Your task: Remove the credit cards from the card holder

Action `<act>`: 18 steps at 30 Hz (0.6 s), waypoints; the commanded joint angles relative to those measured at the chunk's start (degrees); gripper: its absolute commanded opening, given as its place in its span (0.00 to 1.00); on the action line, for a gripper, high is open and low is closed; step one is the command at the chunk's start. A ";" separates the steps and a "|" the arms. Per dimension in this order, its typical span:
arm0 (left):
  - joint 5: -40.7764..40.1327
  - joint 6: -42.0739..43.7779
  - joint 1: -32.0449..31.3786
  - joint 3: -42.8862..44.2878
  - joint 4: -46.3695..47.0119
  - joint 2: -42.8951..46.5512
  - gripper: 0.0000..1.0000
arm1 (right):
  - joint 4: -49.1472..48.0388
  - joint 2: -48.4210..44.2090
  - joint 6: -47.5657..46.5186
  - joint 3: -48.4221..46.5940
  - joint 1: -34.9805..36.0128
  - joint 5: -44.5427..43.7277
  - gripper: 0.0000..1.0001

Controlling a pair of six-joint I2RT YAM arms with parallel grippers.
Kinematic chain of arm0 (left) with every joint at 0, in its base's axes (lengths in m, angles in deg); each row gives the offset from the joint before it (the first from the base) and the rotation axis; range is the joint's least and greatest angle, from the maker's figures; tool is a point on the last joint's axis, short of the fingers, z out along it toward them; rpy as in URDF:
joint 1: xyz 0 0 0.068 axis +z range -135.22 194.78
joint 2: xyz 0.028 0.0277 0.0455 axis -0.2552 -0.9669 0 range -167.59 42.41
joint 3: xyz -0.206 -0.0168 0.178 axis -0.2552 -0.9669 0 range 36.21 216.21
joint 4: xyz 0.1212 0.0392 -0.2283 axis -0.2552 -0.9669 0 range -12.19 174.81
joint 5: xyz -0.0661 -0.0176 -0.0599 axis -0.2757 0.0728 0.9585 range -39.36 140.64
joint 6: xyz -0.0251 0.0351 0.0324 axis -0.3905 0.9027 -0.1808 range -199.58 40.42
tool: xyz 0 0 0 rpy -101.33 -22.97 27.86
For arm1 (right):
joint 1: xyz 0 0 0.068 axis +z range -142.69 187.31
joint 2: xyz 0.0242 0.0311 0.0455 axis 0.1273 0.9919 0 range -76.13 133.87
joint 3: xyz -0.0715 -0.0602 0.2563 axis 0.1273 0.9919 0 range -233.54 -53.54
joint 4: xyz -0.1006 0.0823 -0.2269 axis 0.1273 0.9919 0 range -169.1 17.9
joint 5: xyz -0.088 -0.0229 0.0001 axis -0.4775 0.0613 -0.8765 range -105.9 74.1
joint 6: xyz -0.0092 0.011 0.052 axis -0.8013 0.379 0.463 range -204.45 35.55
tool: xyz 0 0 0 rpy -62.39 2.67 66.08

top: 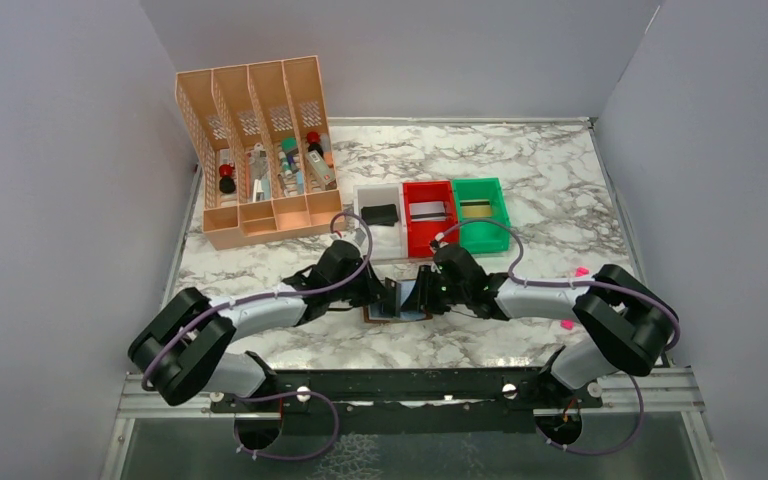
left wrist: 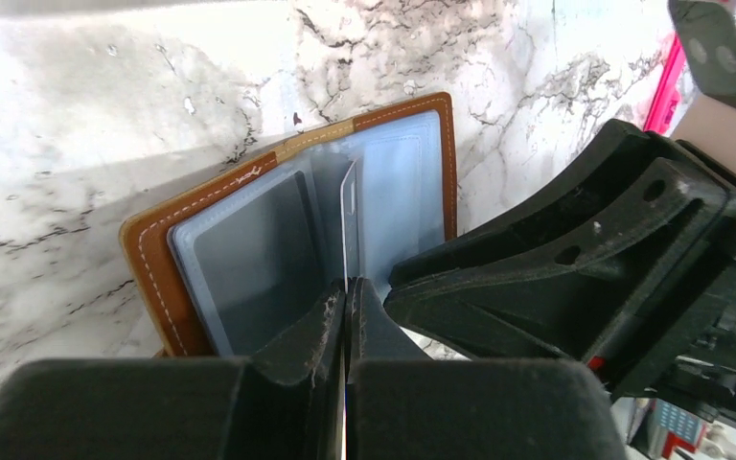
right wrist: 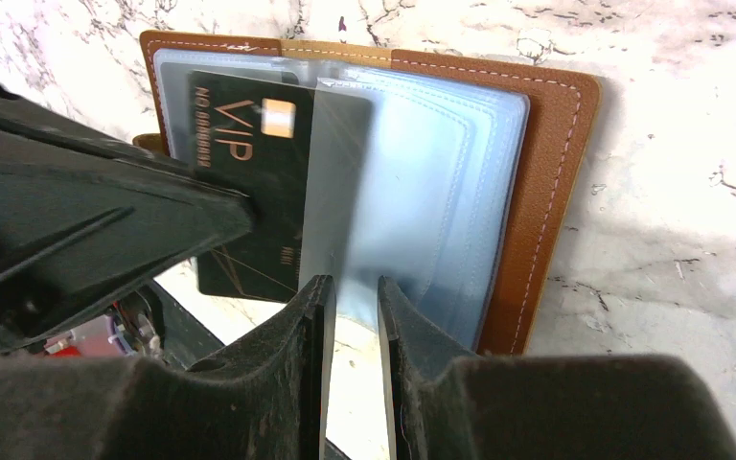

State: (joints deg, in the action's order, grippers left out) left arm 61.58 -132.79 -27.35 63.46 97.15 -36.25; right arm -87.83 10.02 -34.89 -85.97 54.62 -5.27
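Left tool (left wrist: 346,287): closed, both fingertips pressed together on the near edge of a black rectangular plastic credit card (right wrist: 240,172) with gold "VIP" lettering
Black credit card: straight ahead of the left tool's tips; sticks partly out of its sleeve, its near end jutting past the holder's edge towards the tool; edge-on in the left wrist view, standing up from the open pages
Card holder: brown leather-like folding card holder (right wrist: 546,192) with pale stitching, lying open on the marble-pattern tabletop (top: 520,170), below and just ahead of both tools, clear grey-blue sleeves facing up
Right tool (right wrist: 353,287): fingers apart by a narrow gap with bright tabletop showing through; not clamped on anything
Clear sleeve leaf (right wrist: 340,192): raised from the pages straight ahead of the right tool; its near edge reaches into the gap between that tool's fingers; overlaps the black credit card's right edge
Flat sleeve left of the left tool's tips: grey rectangle shows through it; cannot tell whether it is a card
Tools to each other: tip to tip over the card holder in the top view, left tool's finger just left of the right tool's tips
Beyond the tools: white bin (top: 364,200), red bin (top: 429,187) and green bin (top: 479,183) in a row
Far left of the left tool: peach slotted organiser (top: 260,215) holding small items
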 commanded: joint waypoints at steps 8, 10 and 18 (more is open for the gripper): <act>-10.66 5.89 -0.16 3.50 -15.87 11.73 0.01 | 6.08 -4.04 -3.26 -0.73 0.42 -1.32 0.31; -12.19 6.14 -0.16 3.45 -17.23 14.08 0.00 | 5.66 -7.53 -4.68 -1.37 0.42 -0.73 0.35; -16.58 6.10 -0.10 0.89 -17.50 25.10 0.00 | 6.51 -14.28 -7.57 -3.56 0.42 0.37 0.50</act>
State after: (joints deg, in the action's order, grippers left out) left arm 48.81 -127.61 -27.43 65.56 79.49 -15.90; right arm -82.13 -2.95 -40.25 -88.31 54.62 -5.73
